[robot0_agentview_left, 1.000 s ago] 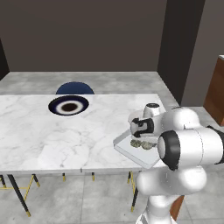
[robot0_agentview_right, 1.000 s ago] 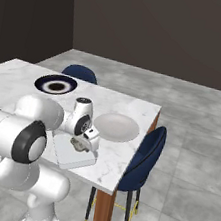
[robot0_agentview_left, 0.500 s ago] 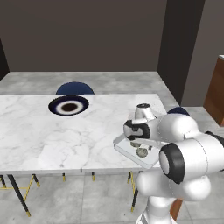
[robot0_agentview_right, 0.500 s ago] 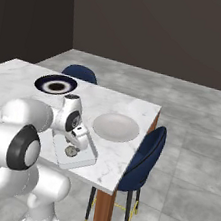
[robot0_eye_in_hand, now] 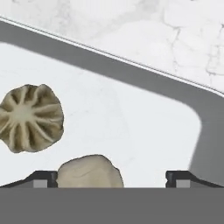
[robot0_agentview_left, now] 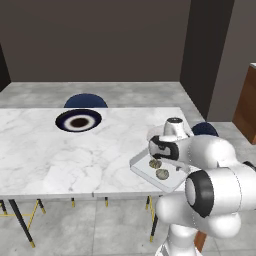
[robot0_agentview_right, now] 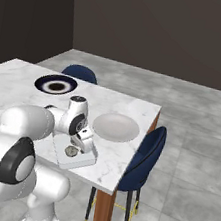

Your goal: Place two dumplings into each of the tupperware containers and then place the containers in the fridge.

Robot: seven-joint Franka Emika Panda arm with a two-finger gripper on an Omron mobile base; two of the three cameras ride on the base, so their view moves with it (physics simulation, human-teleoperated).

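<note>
Nearby, spread jaws hover over two dumplings point(robot0_eye_in_hand: 31, 118) in the container point(robot0_agentview_left: 150, 172); pale plate point(robot0_agentview_right: 115, 127) seemingly just beyond.

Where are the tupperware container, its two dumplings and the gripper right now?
tupperware container point(robot0_agentview_left: 141, 167): left base view, bare near-left floor.
dumplings point(robot0_agentview_left: 162, 174): left base view, nearer one's top.
gripper point(robot0_eye_in_hand: 111, 177): hand view, between the tips.

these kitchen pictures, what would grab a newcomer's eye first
The big white arm bends low over a clear tupperware container at the near right corner of the marble table; its gripper hangs just above the tray, jaws wide apart. Two dumplings lie inside, one pleated and one between the fingertips. Farther off sit a navy plate and a pale grey plate.
</note>
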